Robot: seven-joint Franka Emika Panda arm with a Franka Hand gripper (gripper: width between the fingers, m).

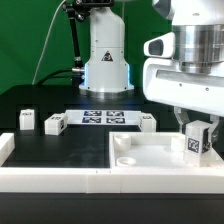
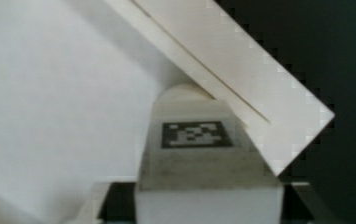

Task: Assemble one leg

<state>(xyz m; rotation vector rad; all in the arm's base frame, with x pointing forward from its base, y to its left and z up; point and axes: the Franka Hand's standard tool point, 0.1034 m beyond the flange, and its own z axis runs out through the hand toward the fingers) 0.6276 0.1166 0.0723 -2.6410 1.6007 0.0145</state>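
In the exterior view I see the end effector [image 1: 197, 133] closed on a leg [image 1: 197, 143], holding it upright over the panel [image 1: 150, 153], at that view's right. Three more legs [image 1: 27, 121] lie on the black table [image 1: 30, 100], near the marker board [image 1: 105, 117].

In the wrist view the leg [image 2: 196, 140] sits between the two fingers [image 2: 118, 203], its tag facing the camera, with the panel [image 2: 50, 90] behind it.
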